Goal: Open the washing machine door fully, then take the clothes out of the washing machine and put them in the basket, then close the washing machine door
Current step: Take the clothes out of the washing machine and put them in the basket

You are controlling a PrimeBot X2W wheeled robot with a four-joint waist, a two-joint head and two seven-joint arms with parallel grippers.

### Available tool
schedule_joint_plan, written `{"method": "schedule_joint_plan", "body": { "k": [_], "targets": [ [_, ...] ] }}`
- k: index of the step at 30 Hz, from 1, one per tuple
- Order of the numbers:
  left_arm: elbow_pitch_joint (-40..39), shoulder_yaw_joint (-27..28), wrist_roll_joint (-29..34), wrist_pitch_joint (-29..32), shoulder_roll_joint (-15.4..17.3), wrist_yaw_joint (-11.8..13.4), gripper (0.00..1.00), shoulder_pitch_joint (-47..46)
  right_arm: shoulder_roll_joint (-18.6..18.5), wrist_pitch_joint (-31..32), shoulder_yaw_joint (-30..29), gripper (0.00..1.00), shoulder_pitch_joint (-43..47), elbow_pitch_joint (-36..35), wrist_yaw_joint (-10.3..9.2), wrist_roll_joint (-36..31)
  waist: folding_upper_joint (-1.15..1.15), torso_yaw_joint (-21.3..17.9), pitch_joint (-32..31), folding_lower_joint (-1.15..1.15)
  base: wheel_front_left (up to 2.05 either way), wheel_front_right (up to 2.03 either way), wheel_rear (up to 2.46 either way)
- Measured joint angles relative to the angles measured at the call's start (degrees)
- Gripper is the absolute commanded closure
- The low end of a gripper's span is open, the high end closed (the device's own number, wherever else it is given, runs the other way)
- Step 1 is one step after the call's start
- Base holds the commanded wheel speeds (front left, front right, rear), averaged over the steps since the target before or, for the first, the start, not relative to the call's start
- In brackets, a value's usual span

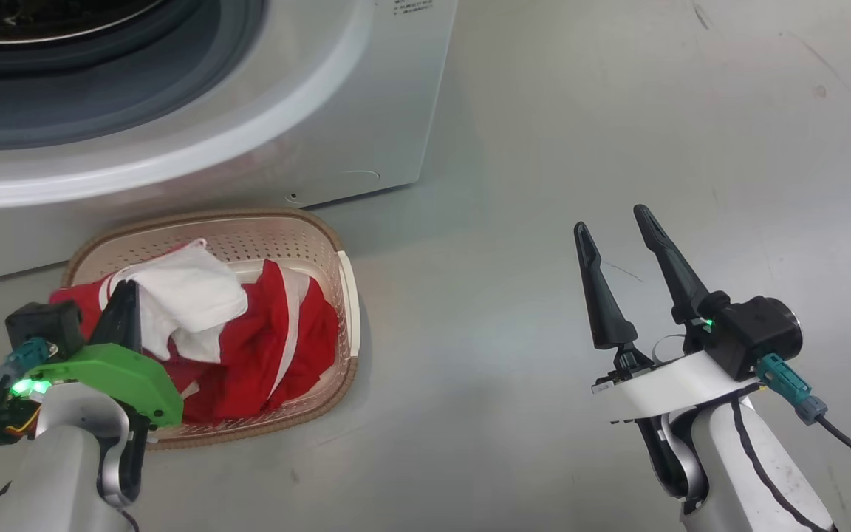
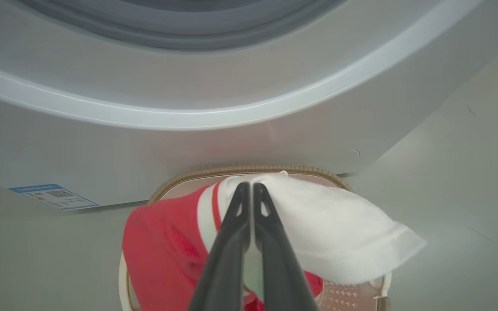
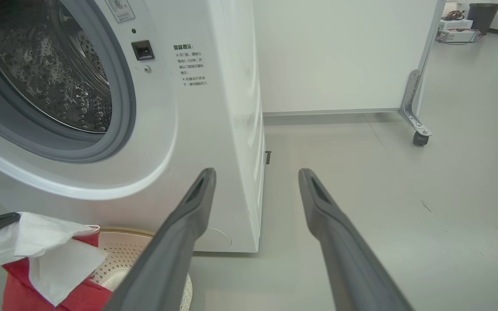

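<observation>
At the far left, the left gripper (image 1: 128,290) hung over the near-left end of the small cream perforated plastic basket with a brown woven-look rim (image 1: 278,240). Its two long dark fingers were pressed together, and a corner of the plain white cloth (image 1: 189,295) appeared to be pinched at their tips. The arm's bright green wrist cover (image 1: 115,373) hid the basket's near-left corner in the head view. The white cloth lay draped on top of the bright red garment with a broad white stripe (image 1: 263,347), which filled most of the basket.

Just behind the basket stood the big white front-loading washing machine (image 1: 307,133). Its grey rubber gasket ring (image 3: 119,108) and perforated steel drum (image 3: 50,73) were exposed, and a small blue sticker (image 2: 52,195) sat at its lower corner.

To the right lay bare grey floor (image 1: 514,222). Over it, well apart from the basket, the right gripper (image 1: 611,219) hovered with its jaws spread wide and nothing between them. Beyond it, the right wrist view showed a white partition panel (image 3: 339,56) on a metal caster foot (image 3: 417,138), and a dark bin (image 3: 484,15) stood far off.
</observation>
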Motion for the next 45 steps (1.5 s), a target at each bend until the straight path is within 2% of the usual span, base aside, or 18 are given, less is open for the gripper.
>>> {"method": "schedule_joint_plan", "body": {
  "k": [6, 16, 17, 18, 19, 29, 45],
  "targets": [
    [5.55, 0.56, 0.01, 0.3, 1.42, 0.0, 1.0, -3.08, 0.05, 0.0, 0.46, 0.0, -1.23, -0.74, 0.0, 0.81, 0.0, -2.4, 3.18, 0.0, 0.0, 0.0, 0.0],
    [15.66, -1.18, 1.09, 1.53, 1.21, -0.16, 1.0, -9.6, 0.15, 0.0, 0.11, 0.0, -3.69, -1.45, -0.01, 1.02, 0.0, -4.76, 8.55, 0.01, 0.0, 0.0, 0.0],
    [16.71, -1.18, 1.2, 1.57, 1.16, -0.16, 0.76, -9.99, 0.18, 0.0, 0.12, 0.0, -3.82, -1.43, -0.01, 1.02, 0.0, -4.89, 8.88, 0.01, 0.0, 0.0, 0.0],
    [17.71, -1.13, 1.19, 1.72, 1.04, -0.16, 0.47, -10.29, 0.19, 0.0, 0.12, 0.0, -3.91, -1.37, -0.01, 1.02, 0.0, -5.0, 9.12, 0.0, 0.0, 0.0, 0.0],
    [18.57, -1.15, 1.2, 2.02, 0.91, -0.16, 0.01, -10.5, 0.19, 0.0, 0.13, 0.0, -4.03, -1.3, -0.01, 1.02, 0.0, -5.08, 9.3, 0.0, 0.0, 0.0, 0.0],
    [23.45, -2.72, 2.88, -1.21, -0.23, -0.19, 0.0, -13.11, 0.27, 0.0, -0.6, 0.0, -4.39, -0.43, -0.16, 0.99, 0.0, -3.85, 8.85, 0.01, 0.0, 0.0, 0.0],
    [21.67, -3.79, 3.66, -12.18, -3.19, -0.78, 0.0, -13.13, -0.07, 0.0, -2.42, 0.0, -3.95, 2.65, -0.16, -0.01, 0.0, 0.58, 2.93, 0.0, 0.0, 0.0, 0.0]
  ]
}}
